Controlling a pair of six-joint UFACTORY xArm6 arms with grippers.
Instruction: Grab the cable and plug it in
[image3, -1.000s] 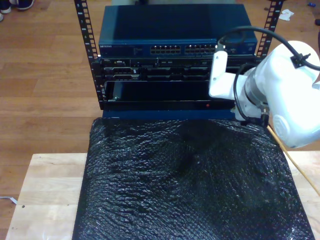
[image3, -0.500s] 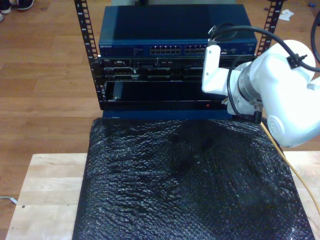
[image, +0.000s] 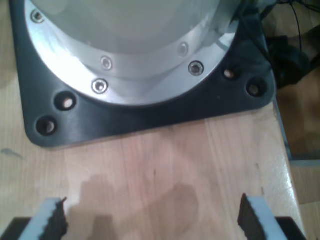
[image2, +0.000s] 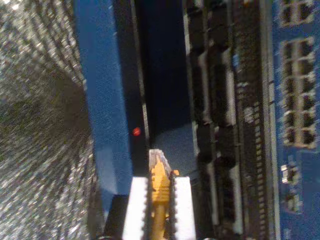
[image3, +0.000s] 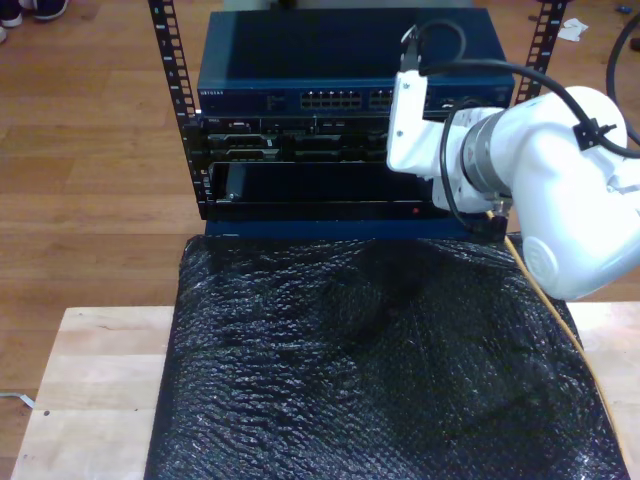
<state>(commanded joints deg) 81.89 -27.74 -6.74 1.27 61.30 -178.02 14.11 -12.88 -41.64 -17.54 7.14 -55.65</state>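
The cable (image2: 159, 185) is yellow-orange with a clear plug (image2: 156, 159) at its tip. My second gripper (image2: 160, 182) is shut on it just behind the plug, between white fingers (image2: 137, 202). The plug points at the rack front, close to a red light (image2: 136, 131) and apart from the blue switch's ports (image2: 297, 95). In the exterior view my second arm (image3: 545, 180) reaches in from the right at the rack, and the cable (image3: 541, 292) trails down behind it. My first gripper (image: 152, 220) is open over bare wood, nothing between its pads (image: 54, 219).
A blue network switch (image3: 300, 98) sits on top of the black rack (image3: 300, 170). A crinkled black sheet (image3: 370, 370) covers the wooden table (image3: 90, 370) before the rack. An arm's black base plate (image: 150, 115) is bolted to the wood facing my first gripper.
My second arm has moved toward the exterior view's left and slightly up, closer to the rack front, carrying the cable along.
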